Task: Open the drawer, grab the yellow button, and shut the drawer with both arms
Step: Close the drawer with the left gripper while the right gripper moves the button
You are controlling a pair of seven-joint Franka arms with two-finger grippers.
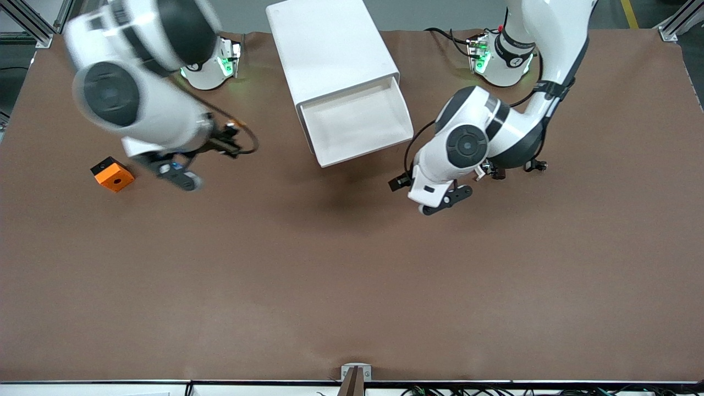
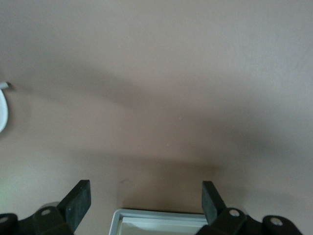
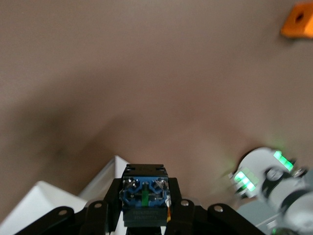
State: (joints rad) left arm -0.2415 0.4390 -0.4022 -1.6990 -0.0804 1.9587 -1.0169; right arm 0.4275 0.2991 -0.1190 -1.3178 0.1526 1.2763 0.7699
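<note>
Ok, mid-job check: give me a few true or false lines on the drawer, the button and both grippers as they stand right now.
1. The drawer is pulled out of the cabinet. True.
2. The button lies in the drawer. False: the right gripper holds it; the drawer tray looks bare.
3. The left gripper is shut on the drawer front. False: its fingers stand apart with nothing between them, by a drawer edge.
4. The orange block sits on the table toward the right arm's end. True.
5. The right gripper is over the drawer. False: in the front view it is over the table beside the orange block.
</note>
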